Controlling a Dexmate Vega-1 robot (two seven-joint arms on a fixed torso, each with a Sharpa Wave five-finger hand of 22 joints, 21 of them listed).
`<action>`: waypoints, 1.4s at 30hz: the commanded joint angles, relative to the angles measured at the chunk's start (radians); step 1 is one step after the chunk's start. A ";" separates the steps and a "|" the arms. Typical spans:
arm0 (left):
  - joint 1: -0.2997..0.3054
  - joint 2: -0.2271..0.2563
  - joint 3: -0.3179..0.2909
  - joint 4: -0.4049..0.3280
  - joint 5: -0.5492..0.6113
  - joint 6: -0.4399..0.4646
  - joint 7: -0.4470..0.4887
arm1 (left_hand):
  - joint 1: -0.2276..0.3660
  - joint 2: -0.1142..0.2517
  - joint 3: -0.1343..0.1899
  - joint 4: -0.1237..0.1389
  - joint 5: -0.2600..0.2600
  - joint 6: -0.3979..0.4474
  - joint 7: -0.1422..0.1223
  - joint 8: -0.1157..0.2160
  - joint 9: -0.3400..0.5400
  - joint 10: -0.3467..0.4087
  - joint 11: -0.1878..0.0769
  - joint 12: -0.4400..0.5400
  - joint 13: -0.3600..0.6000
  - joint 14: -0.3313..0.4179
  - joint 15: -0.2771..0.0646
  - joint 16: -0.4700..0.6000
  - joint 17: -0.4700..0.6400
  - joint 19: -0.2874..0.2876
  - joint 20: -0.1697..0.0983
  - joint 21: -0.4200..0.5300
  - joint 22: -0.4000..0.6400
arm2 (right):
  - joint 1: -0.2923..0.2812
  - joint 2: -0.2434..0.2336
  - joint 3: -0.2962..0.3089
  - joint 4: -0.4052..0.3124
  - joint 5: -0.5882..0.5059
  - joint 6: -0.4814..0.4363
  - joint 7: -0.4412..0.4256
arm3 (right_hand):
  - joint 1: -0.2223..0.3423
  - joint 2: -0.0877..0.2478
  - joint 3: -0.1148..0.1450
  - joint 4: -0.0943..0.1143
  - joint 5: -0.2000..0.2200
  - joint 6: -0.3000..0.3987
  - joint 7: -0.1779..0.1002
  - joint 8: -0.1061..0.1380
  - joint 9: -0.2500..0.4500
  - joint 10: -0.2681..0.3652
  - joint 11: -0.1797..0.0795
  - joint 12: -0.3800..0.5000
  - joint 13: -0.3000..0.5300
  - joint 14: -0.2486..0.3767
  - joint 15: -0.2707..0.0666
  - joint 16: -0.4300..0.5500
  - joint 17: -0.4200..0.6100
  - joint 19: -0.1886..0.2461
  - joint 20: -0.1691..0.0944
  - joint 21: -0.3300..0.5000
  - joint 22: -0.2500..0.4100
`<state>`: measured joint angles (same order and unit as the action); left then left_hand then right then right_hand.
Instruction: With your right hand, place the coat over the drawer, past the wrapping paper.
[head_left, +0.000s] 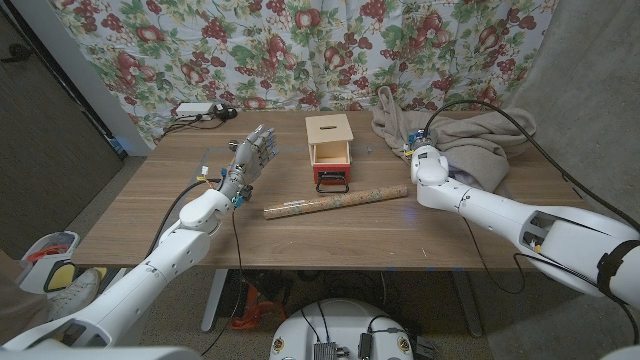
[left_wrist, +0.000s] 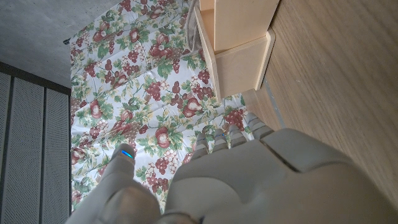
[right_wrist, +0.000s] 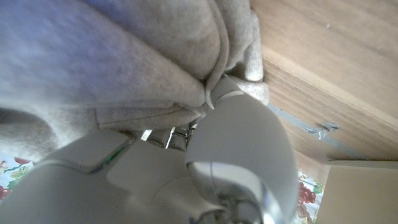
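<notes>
Right arm reaches in from the near right, and its right hand (head_left: 424, 160) is buried at the coat's near-left edge; in the right wrist view grey cloth (right_wrist: 124, 68) bunches against the fingers (right_wrist: 239, 134), and they have most likely closed on it. Over on the left, the left hand (head_left: 250, 157) stands upright, fingers spread, holding nothing. That coat (head_left: 455, 135) sits heaped on the far right of the surface (head_left: 150, 220), its bulk running left to right, no clear front. Soft, floppy, probably light: it should drape and drag, so a gathered fold looks the best hold. Left of it waits the drawer (head_left: 331, 150), with the wrapping paper (head_left: 335, 203) lying lengthwise just nearer.
</notes>
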<state>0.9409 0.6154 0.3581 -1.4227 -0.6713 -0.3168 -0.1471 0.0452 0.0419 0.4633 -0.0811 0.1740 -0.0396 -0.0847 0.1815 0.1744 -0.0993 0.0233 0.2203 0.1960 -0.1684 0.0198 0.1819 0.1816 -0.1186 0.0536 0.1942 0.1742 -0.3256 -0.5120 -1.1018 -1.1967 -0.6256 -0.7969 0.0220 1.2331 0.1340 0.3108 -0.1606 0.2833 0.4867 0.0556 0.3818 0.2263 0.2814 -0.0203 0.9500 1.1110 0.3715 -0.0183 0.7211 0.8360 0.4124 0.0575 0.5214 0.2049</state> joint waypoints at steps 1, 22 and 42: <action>0.002 0.000 -0.002 0.004 -0.003 -0.006 -0.006 | -0.006 0.001 -0.005 0.000 0.007 0.007 -0.003 0.007 0.003 0.006 0.003 0.002 0.001 -0.070 0.005 0.005 0.001 0.000 0.002 0.002 0.003 | -0.001 0.009 0.006 0.008 0.037 -0.009 -0.035 | 0.021 -0.003 -0.012 0.001 -0.016 0.295 -0.093 0.049 0.128 0.143 -0.111 0.343 0.029 0.335 -0.216 0.010 0.062 0.460 -0.217 0.057 0.094; -0.009 -0.009 -0.002 0.026 -0.010 -0.021 -0.024 | -0.007 0.002 -0.005 0.001 0.007 0.013 -0.005 0.008 0.003 0.006 0.003 0.002 0.001 -0.069 0.008 0.005 0.001 0.001 0.003 0.002 0.003 | -0.100 -0.084 0.140 -0.183 0.082 0.031 -0.236 | 0.128 -0.038 -0.016 -0.016 -0.024 0.290 -0.110 0.170 0.323 0.227 -0.134 0.377 0.047 0.472 -0.212 -0.007 0.196 0.478 -0.242 0.266 0.177; -0.013 -0.014 -0.003 0.039 -0.014 -0.034 -0.037 | -0.007 0.003 -0.006 0.001 0.007 0.014 -0.005 0.007 0.003 0.010 0.002 0.003 0.001 -0.069 0.008 0.005 0.001 0.002 0.004 0.002 0.003 | -0.140 -0.112 0.196 -0.268 0.061 0.050 -0.283 | 0.151 -0.081 -0.003 -0.001 0.068 0.309 -0.113 0.174 0.307 0.221 -0.143 0.388 0.070 0.514 -0.212 -0.105 0.215 0.439 -0.248 0.382 0.188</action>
<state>0.9294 0.6025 0.3559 -1.3886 -0.6828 -0.3466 -0.1786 0.0452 0.0419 0.4633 -0.0811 0.1739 -0.0294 -0.0876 0.1856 0.1744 -0.0937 0.0289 0.2203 0.1953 -0.1721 0.0235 0.1819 0.1816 -0.1186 0.0536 0.1942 0.1742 -0.4427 -0.6173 -0.9426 -1.4313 -0.5571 -0.7668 -0.2218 1.3704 0.0467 0.2913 -0.1711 0.3378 0.7893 -0.0592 0.5553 0.5312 0.5024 -0.1645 1.3492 1.1918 0.8096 -0.0302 0.6246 1.0468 0.6982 0.0214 0.8881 0.3874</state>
